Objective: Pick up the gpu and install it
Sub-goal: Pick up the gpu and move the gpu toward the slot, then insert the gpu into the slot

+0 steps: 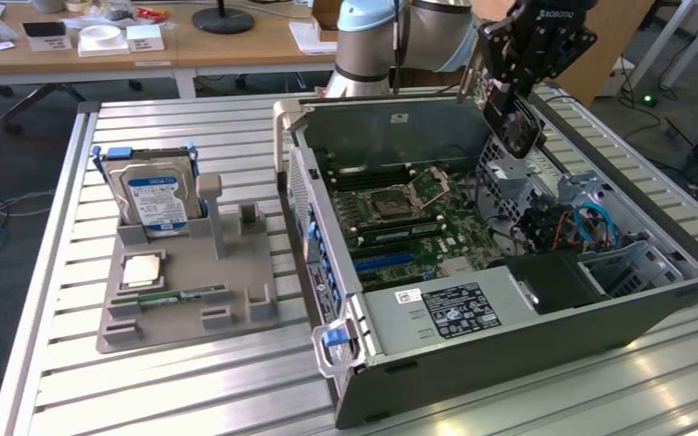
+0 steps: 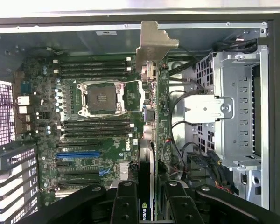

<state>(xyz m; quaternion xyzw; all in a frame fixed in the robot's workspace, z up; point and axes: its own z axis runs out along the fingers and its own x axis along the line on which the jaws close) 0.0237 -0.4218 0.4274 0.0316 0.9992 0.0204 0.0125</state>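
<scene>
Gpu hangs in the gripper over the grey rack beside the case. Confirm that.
Not quite: the gpu is in the gripper, but it hangs over the open case, not over the grey rack beside it. The exterior view shows this.

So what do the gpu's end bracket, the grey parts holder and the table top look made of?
End bracket of the gpu: bare sheet metal, probably steel; silvery, thin, bent tab.
Parts holder: matte grey plastic, possibly printed; dull, no glare.
Table top: ribbed metal, likely aluminium; bright reflections along the slats.

gpu [image 2: 150, 119] bracket: bare metal | table [image 1: 204, 391]: ribbed shiny metal | holder [image 1: 192, 318]: matt grey plastic
</scene>
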